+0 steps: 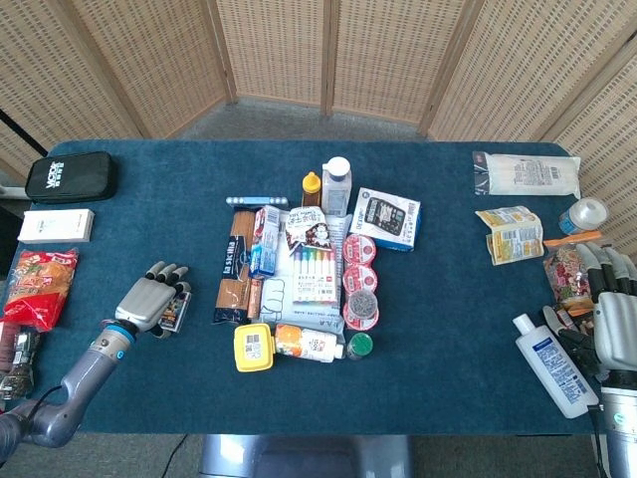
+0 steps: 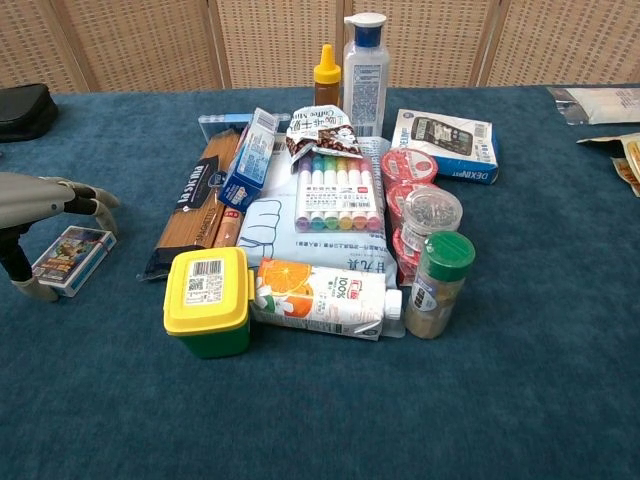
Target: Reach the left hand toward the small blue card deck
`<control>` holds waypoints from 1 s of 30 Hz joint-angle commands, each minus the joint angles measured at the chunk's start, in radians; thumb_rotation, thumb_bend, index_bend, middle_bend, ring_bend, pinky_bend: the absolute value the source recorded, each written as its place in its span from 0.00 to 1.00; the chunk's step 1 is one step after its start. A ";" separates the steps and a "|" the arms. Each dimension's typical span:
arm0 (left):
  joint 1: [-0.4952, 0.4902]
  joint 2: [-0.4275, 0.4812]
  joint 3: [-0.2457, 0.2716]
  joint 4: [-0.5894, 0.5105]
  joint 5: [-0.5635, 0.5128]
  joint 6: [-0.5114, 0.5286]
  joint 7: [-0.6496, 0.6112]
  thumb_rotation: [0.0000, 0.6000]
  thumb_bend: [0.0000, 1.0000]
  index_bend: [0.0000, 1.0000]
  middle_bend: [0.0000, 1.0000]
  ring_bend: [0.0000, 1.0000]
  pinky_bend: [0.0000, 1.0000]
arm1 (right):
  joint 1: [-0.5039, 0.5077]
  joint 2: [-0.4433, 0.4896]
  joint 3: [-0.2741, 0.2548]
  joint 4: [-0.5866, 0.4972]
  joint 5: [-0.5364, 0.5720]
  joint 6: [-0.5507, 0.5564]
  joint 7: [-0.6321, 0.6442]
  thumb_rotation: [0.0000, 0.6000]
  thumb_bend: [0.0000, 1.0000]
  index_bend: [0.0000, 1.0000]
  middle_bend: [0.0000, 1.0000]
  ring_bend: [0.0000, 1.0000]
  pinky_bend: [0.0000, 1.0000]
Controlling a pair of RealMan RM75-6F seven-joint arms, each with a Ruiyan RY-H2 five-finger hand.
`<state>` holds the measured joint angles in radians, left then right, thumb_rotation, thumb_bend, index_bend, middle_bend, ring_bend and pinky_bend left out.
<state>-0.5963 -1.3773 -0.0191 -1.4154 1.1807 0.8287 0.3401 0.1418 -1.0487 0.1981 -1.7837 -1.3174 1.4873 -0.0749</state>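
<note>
Left hand [image 2: 40, 205] sits low at the near left of the table [image 1: 448, 329], over the small blue card deck [image 2: 70, 258]. Fingers are spread and curling down around the deck; thumb low on the near side. Whether any pad touches, cannot tell. Judgement: settle straight down, keep the palm centred, avoid nudging the deck toward the spaghetti pack [image 1: 232, 279] just beyond. Right hand [image 1: 617, 324] hangs open at the far right edge, empty.

I see a deep teal-blue felt tablecloth [image 1: 448, 329]. At nine o'clock my grey metal left hand [image 1: 146, 299] covers the small blue card deck with multicoloured cartoon print [image 2: 68, 258]; at six sits a yellow-lidded green plastic tub [image 2: 208, 300].
</note>
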 commanded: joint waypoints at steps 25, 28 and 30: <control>0.063 0.279 -0.102 -0.250 0.183 0.228 -0.377 1.00 0.11 0.51 0.00 0.00 0.00 | 0.000 -0.014 -0.004 0.000 -0.012 -0.003 0.004 0.92 0.29 0.00 0.00 0.00 0.00; 0.066 0.343 -0.136 -0.300 0.206 0.267 -0.435 1.00 0.11 0.52 0.00 0.00 0.00 | -0.001 -0.020 -0.007 0.005 -0.015 -0.004 0.010 0.92 0.29 0.00 0.00 0.00 0.00; 0.064 0.386 -0.160 -0.332 0.213 0.286 -0.454 1.00 0.11 0.52 0.00 0.00 0.00 | -0.002 -0.024 -0.010 0.010 -0.016 -0.005 0.015 0.92 0.29 0.00 0.00 0.00 0.00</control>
<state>-0.5351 -1.0270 -0.1523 -1.7152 1.3773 1.0892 -0.0882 0.1398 -1.0717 0.1888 -1.7741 -1.3334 1.4822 -0.0606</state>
